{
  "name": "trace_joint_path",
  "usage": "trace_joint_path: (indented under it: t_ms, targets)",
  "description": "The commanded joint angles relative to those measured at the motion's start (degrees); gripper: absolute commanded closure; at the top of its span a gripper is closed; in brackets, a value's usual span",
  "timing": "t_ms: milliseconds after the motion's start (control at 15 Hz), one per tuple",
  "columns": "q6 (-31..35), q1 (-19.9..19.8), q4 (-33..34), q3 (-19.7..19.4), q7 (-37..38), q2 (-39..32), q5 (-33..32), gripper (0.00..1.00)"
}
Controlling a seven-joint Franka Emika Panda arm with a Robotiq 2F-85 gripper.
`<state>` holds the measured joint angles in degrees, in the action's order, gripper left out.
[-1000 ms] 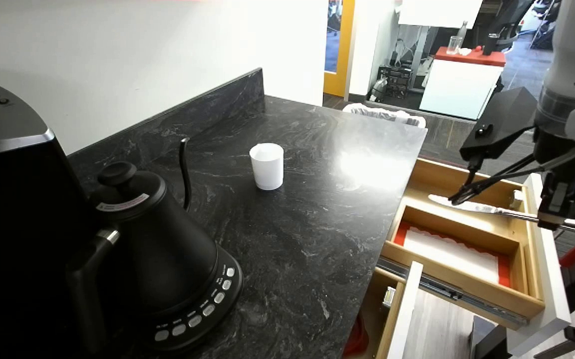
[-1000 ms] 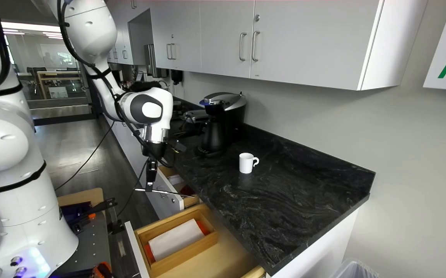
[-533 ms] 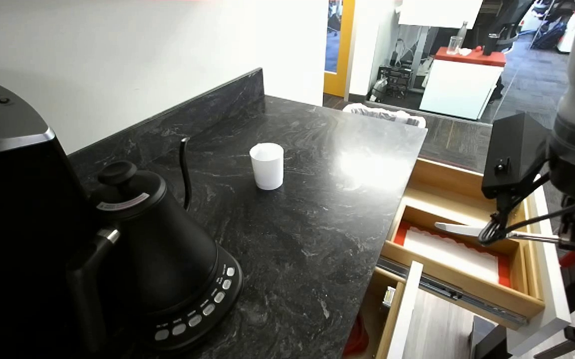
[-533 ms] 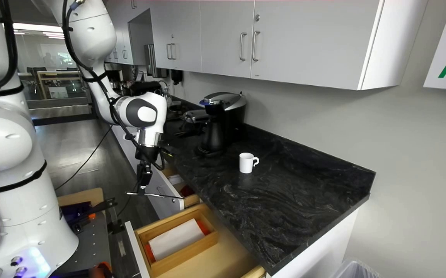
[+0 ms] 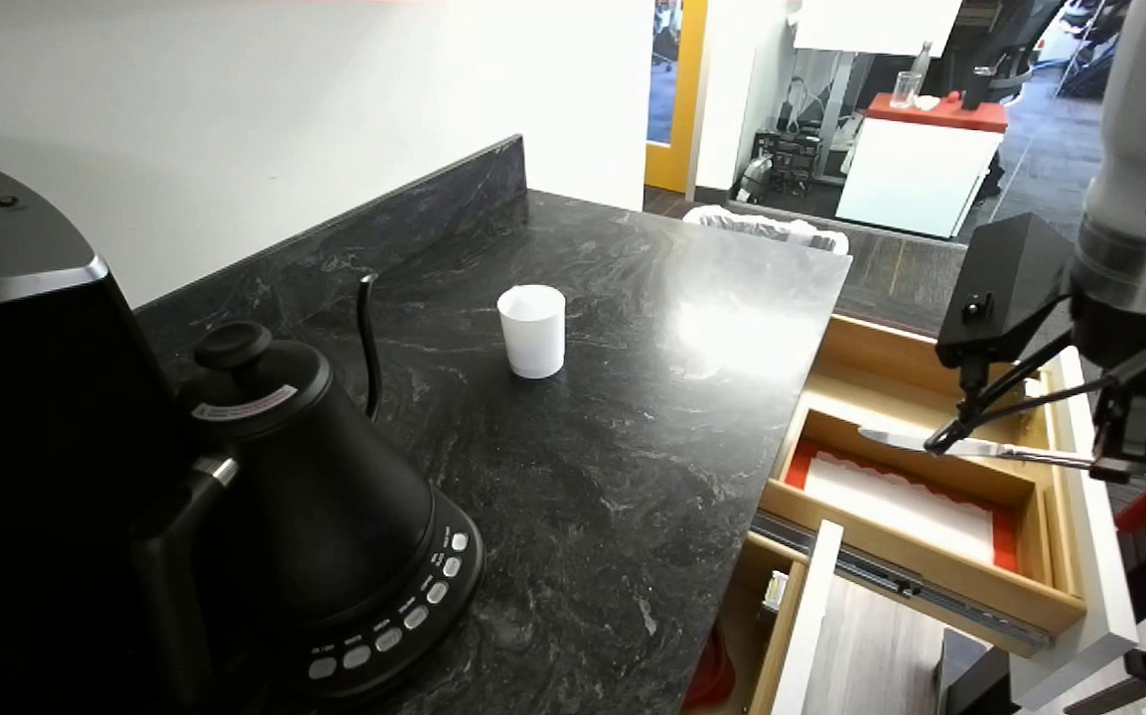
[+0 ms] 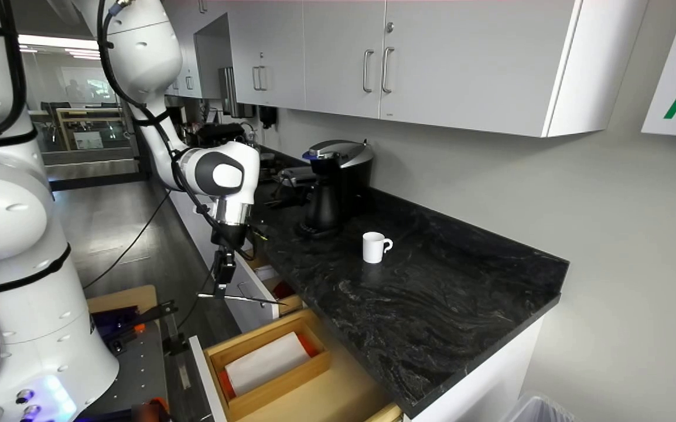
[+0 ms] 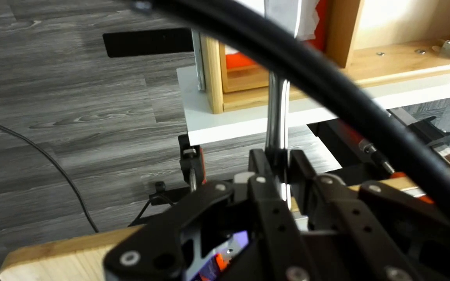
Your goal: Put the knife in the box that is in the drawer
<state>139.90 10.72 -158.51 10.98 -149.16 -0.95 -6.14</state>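
Presently, in an exterior view: one slim silver-coloured knife (image 5: pixel 1040 455), held aloft in the gripper (image 5: pixel 1126 464), handle end jutting past it; one wide drawer (image 5: pixel 1099 556) of light wood with pale front panel, pulled out; inside it, one wooden box (image 5: pixel 1038 541) holding a white sheet (image 5: pixel 896 506) over red material (image 5: pixel 1005 541); one narrower drawer (image 5: pixel 810 626), likewise out, lower down; one black countertop (image 5: pixel 623 497) bearing one white cup (image 5: pixel 533 338), upright, one black kettle (image 5: pixel 315 506), lid on, and one tall black appliance (image 5: pixel 27 397) partly out of view. Next, in an exterior view: one white robot arm (image 6: pixel 144 58), bent downward; the knife, roughly level at the foot of the gripper, in the air and apart from the box; the cup's handle, showing at its side; wall cabinets (image 6: pixel 461 64), grey-white, above the countertop. Then, in the wrist view: two dark fingers (image 7: pixel 259 164), clamped on the knife's handle from either side; the handle, running toward the top of the view across the wide drawer's front panel; the blurred blade, overlapping the white sheet; one thick black cable (image 7: pixel 318 76), crossing diagonally before the knife; grey plank floor (image 7: pixel 92 97); one wooden board (image 7: pixel 69 253) at the lower edge.
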Motion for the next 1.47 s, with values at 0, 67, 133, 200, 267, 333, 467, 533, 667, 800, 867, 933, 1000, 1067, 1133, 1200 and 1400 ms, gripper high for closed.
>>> trace_joint_path:
  t_ms: [0, 67, 133, 200, 267, 333, 467, 533, 667, 800, 867, 933, 1000, 1067, 1133, 1200, 1400]
  targets:
    - [2.08, -2.02, 0.57, -1.93, 0.0, 0.67, 0.54, 0.92]
    - [2.46, -2.33, 0.74, -2.35, 0.0, 0.83, 0.27, 0.92]
    - [2.8, -2.63, 0.89, -2.75, 0.0, 0.85, 0.0, 0.92]
    - [2.95, -2.93, 1.21, -3.11, 0.0, 0.78, -0.19, 0.92]
    - [3.07, -3.16, 1.42, -3.4, 0.0, 0.65, -0.41, 0.92]
    - [3.17, -3.36, 1.62, -3.61, 0.0, 0.53, -0.55, 0.92]
    - [3.13, -3.62, 1.88, -3.84, 0.0, 0.38, -0.78, 0.92]
    - [3.32, -3.59, 1.1, -3.78, 0.0, 1.08, -0.69, 0.92]
    - [3.32, -3.79, 1.69, -3.86, 0.0, 0.54, -1.1, 0.92]
    - [3.23, -3.95, 2.04, -4.04, 0.0, 0.31, -1.56, 0.92]
    - [2.32, -4.23, 2.36, -4.39, 0.0, 0.42, -2.1, 0.56]
    - [2.51, -4.12, 2.17, -4.37, 0.0, 0.44, -2.52, 0.56]
    - [2.57, -4.19, 2.22, -4.5, 0.0, 0.38, -3.02, 0.49]
    - [2.41, -4.13, 2.31, -4.5, 0.0, 0.36, -3.68, 0.44]
    - [2.5, -4.12, 2.22, -4.56, 0.0, 0.45, -4.53, 0.38]
    - [2.56, -4.08, 2.2, -4.56, 0.0, 0.57, -5.29, 0.31]
    - [0.98, -4.51, 2.94, -5.06, 0.0, 0.8, -5.24, 0.12]
